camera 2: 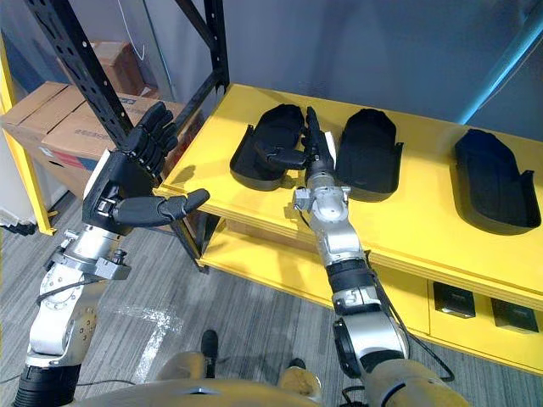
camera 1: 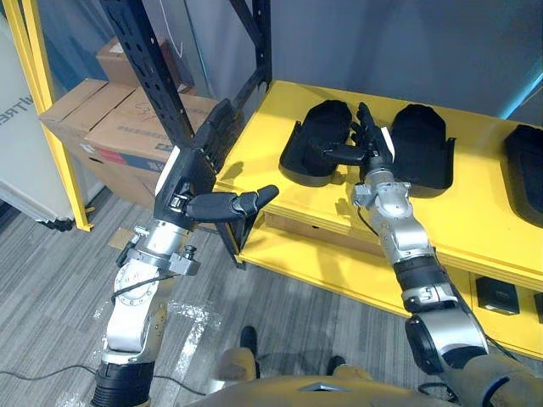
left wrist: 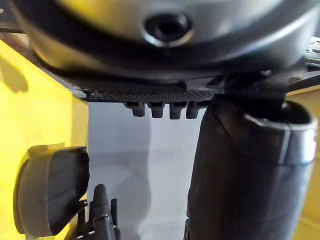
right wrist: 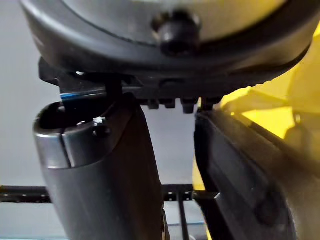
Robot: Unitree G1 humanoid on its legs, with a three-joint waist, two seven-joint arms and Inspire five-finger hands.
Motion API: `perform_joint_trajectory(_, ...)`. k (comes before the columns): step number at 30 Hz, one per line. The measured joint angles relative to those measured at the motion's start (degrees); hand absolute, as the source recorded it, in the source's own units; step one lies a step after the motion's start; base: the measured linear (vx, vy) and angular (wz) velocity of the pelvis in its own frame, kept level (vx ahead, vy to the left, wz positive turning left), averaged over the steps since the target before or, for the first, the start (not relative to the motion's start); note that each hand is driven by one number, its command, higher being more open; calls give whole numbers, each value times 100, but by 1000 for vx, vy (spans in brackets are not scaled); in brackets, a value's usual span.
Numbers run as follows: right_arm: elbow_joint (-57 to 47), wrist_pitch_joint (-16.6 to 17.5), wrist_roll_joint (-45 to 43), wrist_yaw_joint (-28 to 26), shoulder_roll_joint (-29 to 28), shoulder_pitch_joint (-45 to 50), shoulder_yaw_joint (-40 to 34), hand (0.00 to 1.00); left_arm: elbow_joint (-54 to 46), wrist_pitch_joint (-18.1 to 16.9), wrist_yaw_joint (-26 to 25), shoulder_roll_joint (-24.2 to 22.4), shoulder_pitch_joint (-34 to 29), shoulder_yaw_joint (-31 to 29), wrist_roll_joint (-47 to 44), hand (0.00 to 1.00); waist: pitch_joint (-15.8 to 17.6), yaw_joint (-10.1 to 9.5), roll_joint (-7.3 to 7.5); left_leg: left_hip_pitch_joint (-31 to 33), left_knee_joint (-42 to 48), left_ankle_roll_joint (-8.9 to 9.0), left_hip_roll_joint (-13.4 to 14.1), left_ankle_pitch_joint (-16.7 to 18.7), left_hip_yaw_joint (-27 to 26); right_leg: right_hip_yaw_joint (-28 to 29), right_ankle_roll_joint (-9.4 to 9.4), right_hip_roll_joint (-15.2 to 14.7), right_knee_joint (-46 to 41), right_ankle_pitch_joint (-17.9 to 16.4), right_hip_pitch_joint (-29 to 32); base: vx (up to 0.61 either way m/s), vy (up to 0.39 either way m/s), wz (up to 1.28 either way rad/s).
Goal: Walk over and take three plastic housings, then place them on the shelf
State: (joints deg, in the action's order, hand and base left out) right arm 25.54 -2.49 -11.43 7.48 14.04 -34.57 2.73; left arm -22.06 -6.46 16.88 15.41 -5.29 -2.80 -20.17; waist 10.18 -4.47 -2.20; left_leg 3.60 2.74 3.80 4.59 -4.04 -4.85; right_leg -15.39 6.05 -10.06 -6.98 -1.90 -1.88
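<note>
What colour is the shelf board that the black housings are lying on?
Bright yellow; the shelf board shows best in the right eye view.

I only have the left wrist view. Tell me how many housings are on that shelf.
Observer: Three lie in a row on the yellow shelf: a left housing, a middle housing and a right housing.
Operator: Give me the right hand's position.
Observer: The right hand is over the shelf between the left housing and the middle housing, fingers straight, thumb pointing toward the left one, gripping nothing.
Operator: Now place the left hand for me.
Observer: The left hand is raised off the shelf's left end, beside the black rack upright, open and empty.
</note>
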Motion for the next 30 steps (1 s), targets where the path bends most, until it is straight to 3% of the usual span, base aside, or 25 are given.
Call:
perform_joint_trajectory(16,885,11,430,-370,415,-735,-97,100,1,2,156,-230,-250,23,-187,100,444,-80,-128,16,-2,9,-6,-46,30,-11,-84,-31,-202,-75,101,-8,0,0)
perform_joint_trajectory(30,1250,184,430,-413,553,-1063,-90,100,1,1,83,-362,-450,31,-229,100,478,-163,-137,95,-22,16,-25,-112,88,-38,-89,-92,-507,-217,299,-7,-1,1)
